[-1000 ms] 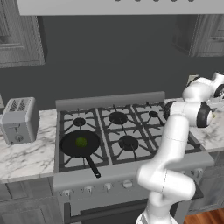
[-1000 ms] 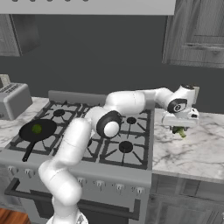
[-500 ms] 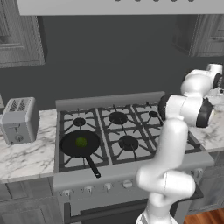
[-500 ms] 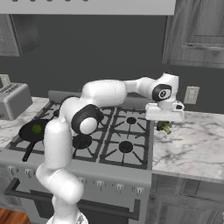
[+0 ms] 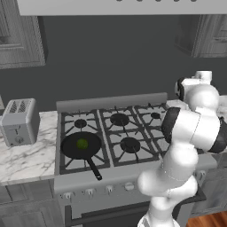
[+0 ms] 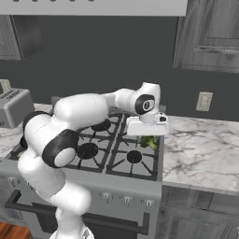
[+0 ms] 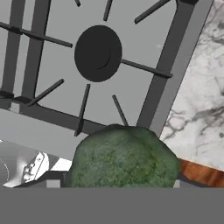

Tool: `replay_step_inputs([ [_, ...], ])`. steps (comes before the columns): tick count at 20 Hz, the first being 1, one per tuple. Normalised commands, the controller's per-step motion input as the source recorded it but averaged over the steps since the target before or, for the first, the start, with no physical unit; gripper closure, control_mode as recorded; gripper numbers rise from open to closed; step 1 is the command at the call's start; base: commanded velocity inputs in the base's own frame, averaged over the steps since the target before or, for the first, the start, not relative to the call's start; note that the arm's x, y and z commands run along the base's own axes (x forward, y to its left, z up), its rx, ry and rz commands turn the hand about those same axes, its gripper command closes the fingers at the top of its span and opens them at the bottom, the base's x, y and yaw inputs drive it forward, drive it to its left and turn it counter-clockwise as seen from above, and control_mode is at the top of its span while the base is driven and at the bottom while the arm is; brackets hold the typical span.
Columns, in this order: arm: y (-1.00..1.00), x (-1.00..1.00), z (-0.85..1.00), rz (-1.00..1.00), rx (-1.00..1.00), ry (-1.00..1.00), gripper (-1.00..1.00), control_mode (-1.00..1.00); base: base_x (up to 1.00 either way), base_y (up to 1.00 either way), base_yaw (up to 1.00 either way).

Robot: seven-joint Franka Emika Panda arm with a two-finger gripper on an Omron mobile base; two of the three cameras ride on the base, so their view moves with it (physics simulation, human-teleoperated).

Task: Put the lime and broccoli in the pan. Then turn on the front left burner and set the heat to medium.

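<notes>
Since 0.5 s ago the arm has swung left, carrying the broccoli from the marble counter to above the stove's right-hand burners. At far left, the lime lies in the pan on the front left burner. The gripper is closed on the floret.

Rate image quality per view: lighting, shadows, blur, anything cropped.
Left base view: flat even light, soft render; the lime reads clearly in the pan.
Right base view: a dim back wall; the broccoli sits shaded under the end effector.
Hand view: broccoli looms large, coarse, cropped below.
</notes>
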Motion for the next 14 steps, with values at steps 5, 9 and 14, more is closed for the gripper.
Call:
replay_step_inputs([
  [5, 1.0, -0.45, 0.18, 0.08, 0.0, 0.02, 1.0, -1.0, 0.0, 0.0, 0.0],
  [9, 1.0, -0.11, 0.29, 0.01, 0.0, 0.0, 1.0, -1.0, 0.0, 0.0, 0.0],
  [14, 1.0, 0.06, 0.29, -0.05, 0.01, -0.03, 1.0, -1.0, 0.0, 0.0, 0.0],
])
